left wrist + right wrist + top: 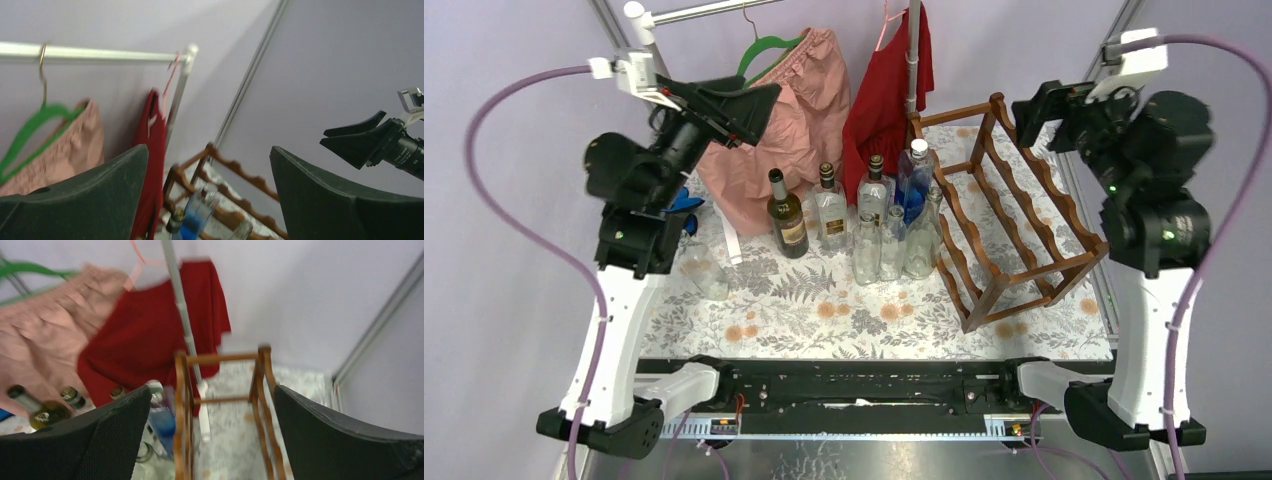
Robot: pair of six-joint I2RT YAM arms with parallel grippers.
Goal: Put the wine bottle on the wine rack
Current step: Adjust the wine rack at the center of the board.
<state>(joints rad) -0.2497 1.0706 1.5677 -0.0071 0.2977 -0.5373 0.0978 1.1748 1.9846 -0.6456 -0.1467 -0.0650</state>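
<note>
- Left gripper: jaws spread wide, released, nothing between them; raised at the upper left of the top view.
- Right gripper: likewise wide apart and released, raised at the upper right above the far end of the wine rack.
- Wine rack stands right of centre on the floral table.
- Wine bottle: dark glass, pale label, upright left of centre, apart from the rack.
- Clear bottles stand between bottle and rack.
- Pink garment and red garment hang behind.

We see a smooth, satiny reddish-brown wooden open-frame rack at right, glossy clear glass bottles at centre, and a matt floral-print table covering.
</note>
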